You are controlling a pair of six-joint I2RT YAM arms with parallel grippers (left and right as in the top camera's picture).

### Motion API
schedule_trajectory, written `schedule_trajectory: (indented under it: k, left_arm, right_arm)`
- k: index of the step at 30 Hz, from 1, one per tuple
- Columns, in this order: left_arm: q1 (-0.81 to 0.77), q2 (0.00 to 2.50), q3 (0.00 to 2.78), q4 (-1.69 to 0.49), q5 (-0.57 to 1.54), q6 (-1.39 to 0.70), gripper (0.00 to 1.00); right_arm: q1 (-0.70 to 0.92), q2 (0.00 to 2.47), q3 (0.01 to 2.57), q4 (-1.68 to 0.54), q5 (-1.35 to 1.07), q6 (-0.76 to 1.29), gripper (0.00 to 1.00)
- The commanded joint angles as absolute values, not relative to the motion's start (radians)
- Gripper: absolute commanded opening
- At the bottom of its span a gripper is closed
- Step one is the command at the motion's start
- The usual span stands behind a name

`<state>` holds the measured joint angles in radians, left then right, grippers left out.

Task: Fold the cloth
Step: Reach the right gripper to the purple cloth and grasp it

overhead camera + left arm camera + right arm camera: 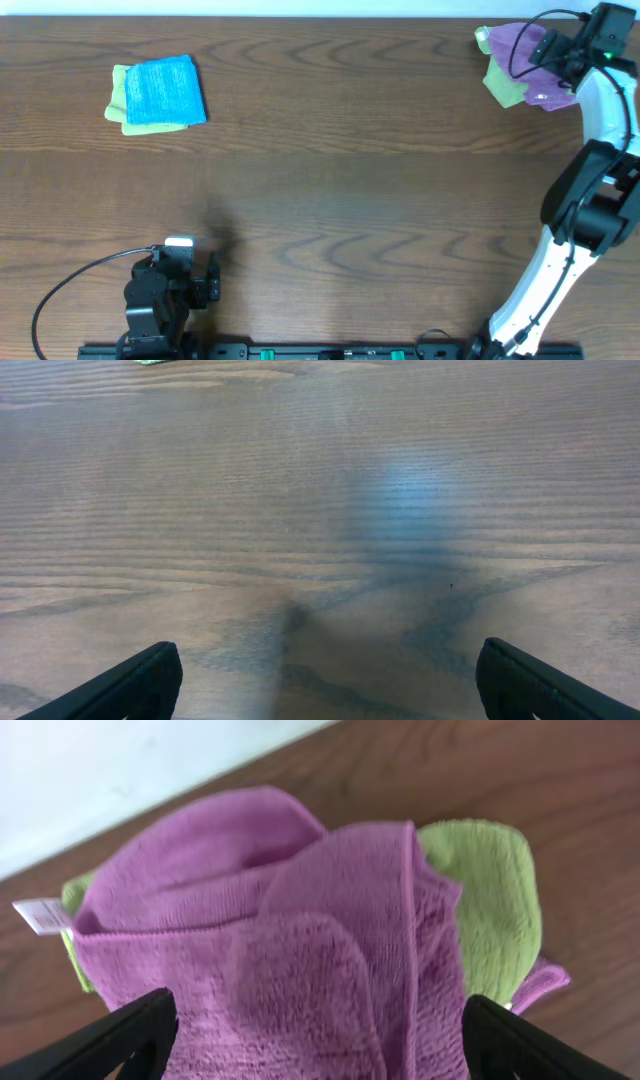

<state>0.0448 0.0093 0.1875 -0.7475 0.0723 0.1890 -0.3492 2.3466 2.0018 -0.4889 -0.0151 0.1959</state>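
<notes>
Cloth [300,950]: purple, bunched up on a green cloth [490,890].
Right gripper [320,1030]: wide open over it.
Left gripper [325,670]: open above table [300,480].

Ahead of your right tool [318,1045], the cloth [300,950] is magenta-purple with a white tag [40,915]; a lime-green cloth [490,900] peeks from under it. Far from that tool sits a bright blue cloth [165,90]. The counter [350,180] is brown wood-grain.

You face a dark brown wood-grain table [330,190]. A pale white strip [250,8], wall or floor, borders its far edge. Soft bluish glare [415,500] lies on the wood.
</notes>
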Motion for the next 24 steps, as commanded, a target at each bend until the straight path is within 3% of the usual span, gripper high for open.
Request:
schedule_trajectory:
  k: [1, 7, 14, 24]
  left_arm:
    - [0.044, 0.004, 0.166, -0.76, 0.078, 0.206, 0.95]
    - [0.044, 0.004, 0.166, -0.76, 0.078, 0.206, 0.95]
    - [0.044, 0.004, 0.166, -0.76, 0.078, 0.206, 0.95]
    - [0.044, 0.004, 0.166, -0.76, 0.078, 0.206, 0.95]
  right_arm:
    - [-0.353, 2.388, 2.011, -0.508, -0.025, 0.217, 0.91]
    - [-0.352, 2.416, 2.011, -0.514, -0.045, 0.216, 0.86]
    - [-0.348, 2.418, 2.013, -0.498, -0.087, 0.212, 0.54]
    - [-0.344, 2.348, 2.014, -0.515, -0.088, 0.189, 0.27]
